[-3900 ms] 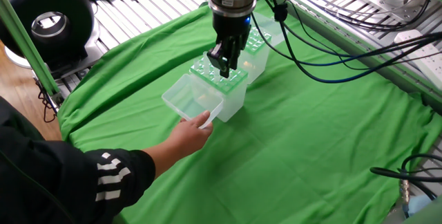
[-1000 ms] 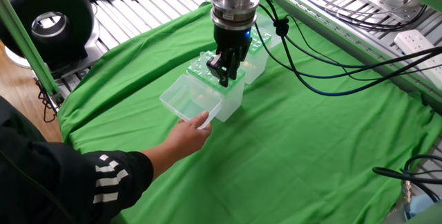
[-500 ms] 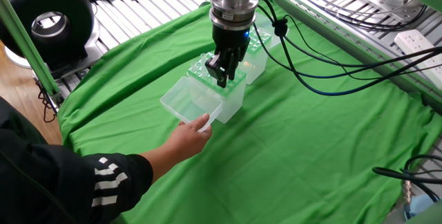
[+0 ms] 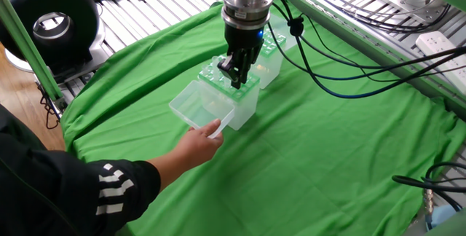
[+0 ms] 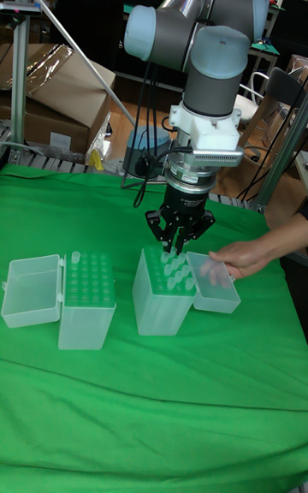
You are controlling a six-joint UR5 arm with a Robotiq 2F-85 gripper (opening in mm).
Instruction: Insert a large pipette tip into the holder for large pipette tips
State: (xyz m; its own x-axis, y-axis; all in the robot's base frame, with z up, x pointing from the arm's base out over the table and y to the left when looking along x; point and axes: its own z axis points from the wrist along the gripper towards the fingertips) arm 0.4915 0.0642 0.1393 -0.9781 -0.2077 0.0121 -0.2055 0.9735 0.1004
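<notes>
**Operator:** Fixed view. Report tool position relative to the target.

**Arm:** My gripper (image 4: 237, 81) hangs directly above the holder for large pipette tips (image 4: 234, 90), over the half of its green top plate that faces the front edge of the table (image 4: 328, 163). My fingers are drawn close together and point straight down. I judge they pinch the large pipette tip, but they hide it here, so I cannot confirm it. The tip's long axis should be vertical, in line with the holes below. A person's hand (image 4: 198, 143) steadies the open clear lid (image 4: 200, 105) on the side nearer the front edge.

**Operator:** Tall fixed view. Same report.

**Arm:** My gripper (image 5: 175, 246) sits just above the top plate of the holder (image 5: 162, 296), near the table's middle. A short pale sliver between the fingertips may be the tip; too small to be certain. Several tips already stand upright in the grid. The second box (image 5: 85, 300) lies well apart, toward the table's left edge in this view. The hand (image 5: 244, 255) holds the lid (image 5: 212, 283) on the opposite side.

**Operator:** Governing relation?

**Arm:** Target hole lies straight below. In my judgement the coming move is pure vertical descent.
</notes>
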